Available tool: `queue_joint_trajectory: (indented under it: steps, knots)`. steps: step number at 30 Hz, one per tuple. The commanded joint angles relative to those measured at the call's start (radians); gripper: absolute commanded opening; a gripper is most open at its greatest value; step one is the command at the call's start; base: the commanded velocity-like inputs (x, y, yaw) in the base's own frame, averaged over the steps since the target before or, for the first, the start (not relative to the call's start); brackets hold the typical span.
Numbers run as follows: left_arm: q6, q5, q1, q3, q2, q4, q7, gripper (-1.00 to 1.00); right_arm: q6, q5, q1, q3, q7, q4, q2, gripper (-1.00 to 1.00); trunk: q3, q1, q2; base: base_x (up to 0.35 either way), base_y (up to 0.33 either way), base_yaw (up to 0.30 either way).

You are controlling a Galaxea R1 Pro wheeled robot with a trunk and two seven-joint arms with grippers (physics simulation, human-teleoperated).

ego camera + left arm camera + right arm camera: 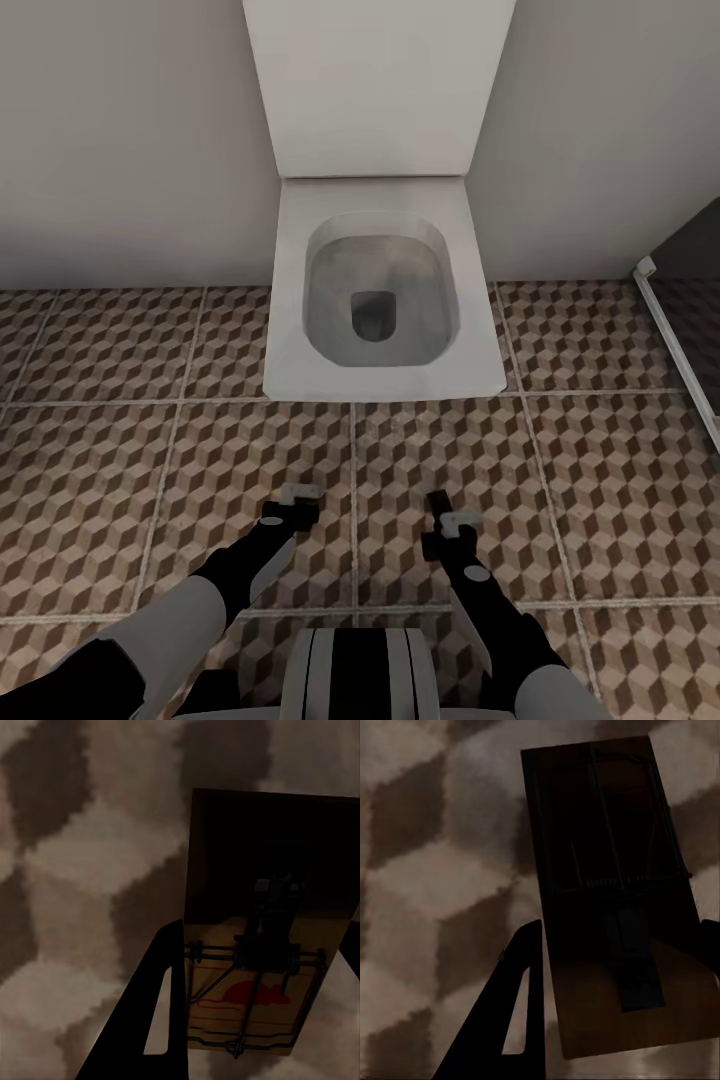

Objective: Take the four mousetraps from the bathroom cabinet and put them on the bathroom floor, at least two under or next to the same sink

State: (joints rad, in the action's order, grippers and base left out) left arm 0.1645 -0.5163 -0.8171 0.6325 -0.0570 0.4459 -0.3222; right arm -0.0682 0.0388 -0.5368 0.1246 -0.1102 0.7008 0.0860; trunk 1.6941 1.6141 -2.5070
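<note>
Here each tool (296, 497) (452, 522) pinches a flat wooden mousetrap (259, 967) (619, 900) above cube-patterned tiles (600, 480).

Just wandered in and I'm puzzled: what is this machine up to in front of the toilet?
The robot faces a white square toilet on the cube-patterned tile floor. Each wrist view shows a small tan wooden mousetrap with dark metal parts between the fingers: one in the left end effector, another in the right end effector. Both are held above the tiles, not yet set down.
</note>
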Motion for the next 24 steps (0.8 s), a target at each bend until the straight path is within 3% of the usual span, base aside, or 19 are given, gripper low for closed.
queue_joint_trajectory:
  steps: [1, 24]
  knots:
    - [0.004, -0.006, -0.001, 0.009, 0.001, 0.002, -0.011, -1.0, -0.007, 0.002, 0.0, 0.003, -0.007, -0.003, 0.0, -1.0, 0.0, 0.0, 0.0, 0.0, 0.0, 0.0]
    - [0.004, -0.007, -0.001, 0.01, -0.001, -0.013, -0.011, -1.0, -0.009, 0.003, 0.0, 0.003, -0.008, -0.012, 0.0, -1.0, 0.0, 0.0, 0.0, 0.0, 0.0, 0.0]
